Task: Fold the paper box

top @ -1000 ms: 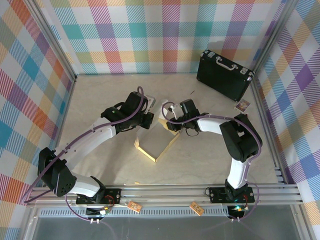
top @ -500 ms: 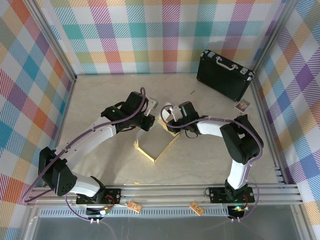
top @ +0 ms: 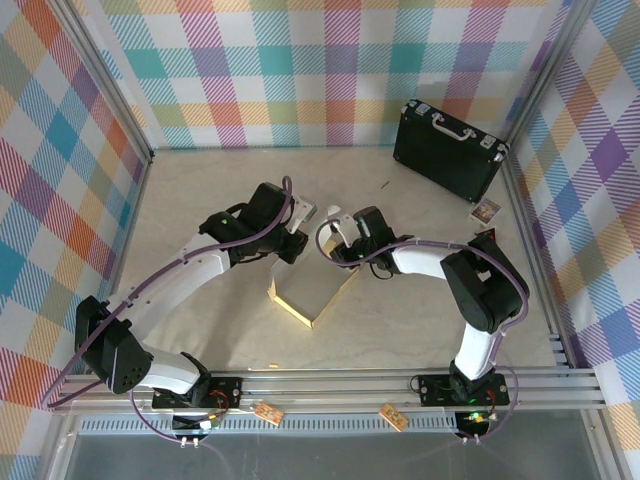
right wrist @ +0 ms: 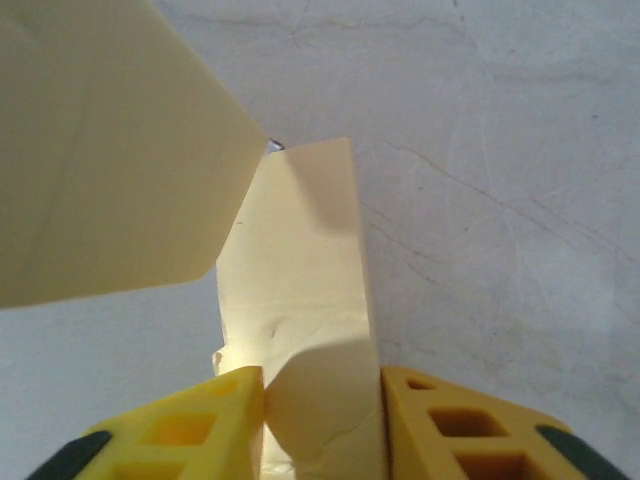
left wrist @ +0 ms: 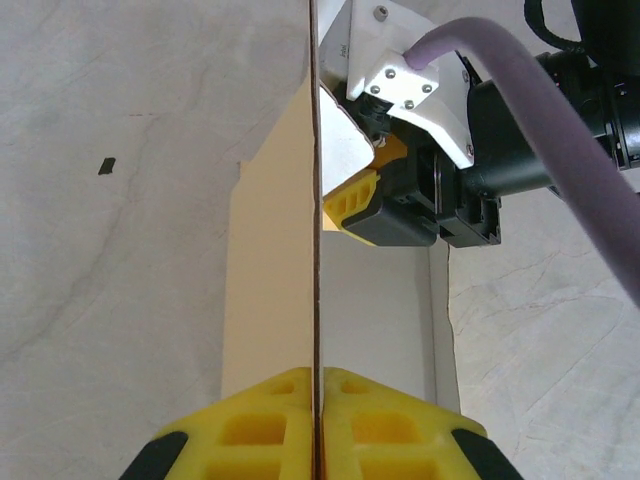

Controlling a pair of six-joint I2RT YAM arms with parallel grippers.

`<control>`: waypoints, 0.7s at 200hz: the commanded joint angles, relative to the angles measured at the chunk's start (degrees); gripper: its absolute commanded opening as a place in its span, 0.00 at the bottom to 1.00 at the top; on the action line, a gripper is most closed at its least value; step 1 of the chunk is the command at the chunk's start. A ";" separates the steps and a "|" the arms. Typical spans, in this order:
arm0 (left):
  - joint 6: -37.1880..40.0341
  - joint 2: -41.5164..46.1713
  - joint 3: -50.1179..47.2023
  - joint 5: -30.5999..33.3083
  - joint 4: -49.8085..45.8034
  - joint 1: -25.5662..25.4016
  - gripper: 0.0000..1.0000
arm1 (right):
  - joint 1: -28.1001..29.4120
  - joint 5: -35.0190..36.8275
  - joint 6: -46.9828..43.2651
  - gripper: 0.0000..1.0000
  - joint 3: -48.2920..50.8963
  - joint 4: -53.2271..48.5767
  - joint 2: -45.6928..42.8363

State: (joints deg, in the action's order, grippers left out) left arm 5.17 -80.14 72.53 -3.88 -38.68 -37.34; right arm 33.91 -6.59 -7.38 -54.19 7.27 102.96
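The paper box (top: 312,292) stands half folded in the middle of the table, tan outside and white inside. My left gripper (top: 300,226) is at its far left corner, and in the left wrist view it (left wrist: 318,372) is shut on the top edge of an upright wall (left wrist: 270,260), seen edge-on. My right gripper (top: 336,234) is at the box's far right corner. Its jaws (right wrist: 322,378) stand apart with a curled tan flap (right wrist: 305,270) lying face-on between the pads. Another flap (right wrist: 100,150) hangs over the upper left. A right fingertip (left wrist: 352,200) shows beyond the wall.
A black briefcase (top: 447,148) stands by the back right wall, with a small card (top: 485,211) on the table near it. Two small tags (top: 266,412) (top: 392,415) lie on the front rail. Bare table lies left of and in front of the box.
The right gripper's jaws have widened around the flap and the wrist has shifted slightly left. The left gripper keeps its hold on the wall, almost unmoved.
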 commanded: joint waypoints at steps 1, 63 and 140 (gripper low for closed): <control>2.35 1.61 0.80 -2.40 -1.59 0.26 0.08 | 0.01 5.03 -2.58 0.43 -0.78 -4.87 1.73; 3.18 1.89 -0.06 -1.07 -1.84 0.34 0.05 | -0.25 -5.29 -0.19 0.49 -1.42 -1.10 3.32; 3.89 2.34 -1.62 -8.43 -1.19 0.37 0.05 | -0.56 -12.36 0.43 0.45 -4.17 -0.33 6.71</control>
State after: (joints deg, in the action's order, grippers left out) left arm 7.81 -79.96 71.75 -7.09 -39.48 -36.93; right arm 33.45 -15.11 -7.27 -58.67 7.25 107.85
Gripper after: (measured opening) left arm 0.057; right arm 0.456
